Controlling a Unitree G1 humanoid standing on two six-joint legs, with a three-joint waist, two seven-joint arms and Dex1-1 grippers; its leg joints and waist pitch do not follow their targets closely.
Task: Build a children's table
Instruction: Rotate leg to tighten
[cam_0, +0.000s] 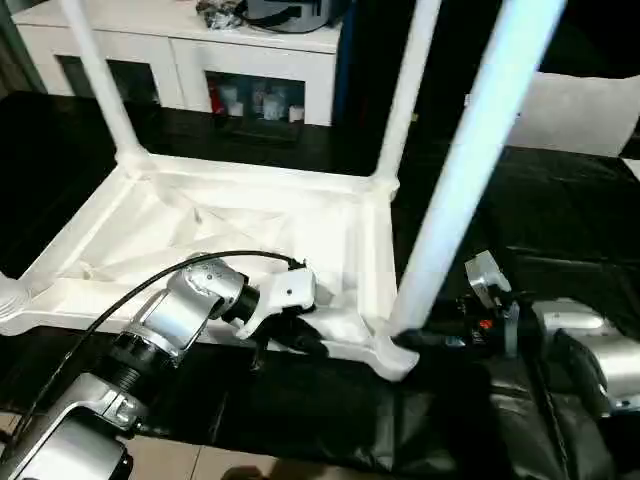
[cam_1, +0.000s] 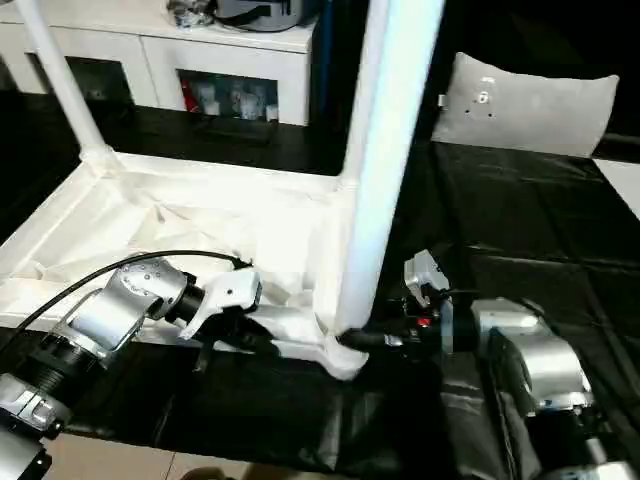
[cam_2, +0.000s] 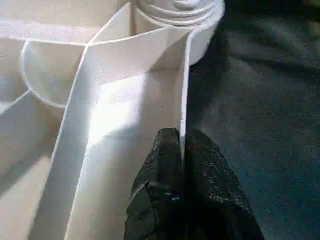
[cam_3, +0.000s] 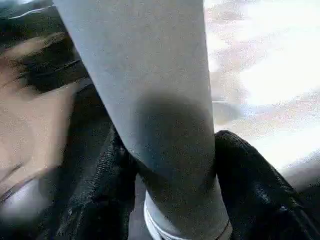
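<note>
Three long white tapered tubular legs (cam_0: 470, 170) stand socketed in the upturned white ribbed plastic tabletop (cam_0: 230, 225) on the black-covered bench (the near-left corner socket seems unfilled), left gripper (cam_2: 181, 145) pinching its near rim, right gripper (cam_3: 170, 165) clamping the near-right leg, probably seating it before release.

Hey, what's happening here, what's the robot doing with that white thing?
It is putting together a children's table. The tabletop lies underside up on a black sheet. The left gripper is shut on the tabletop's near rim, steadying it. The right gripper is shut on the near right leg, low by its corner socket. Two far legs already stand upright in their sockets.
</note>
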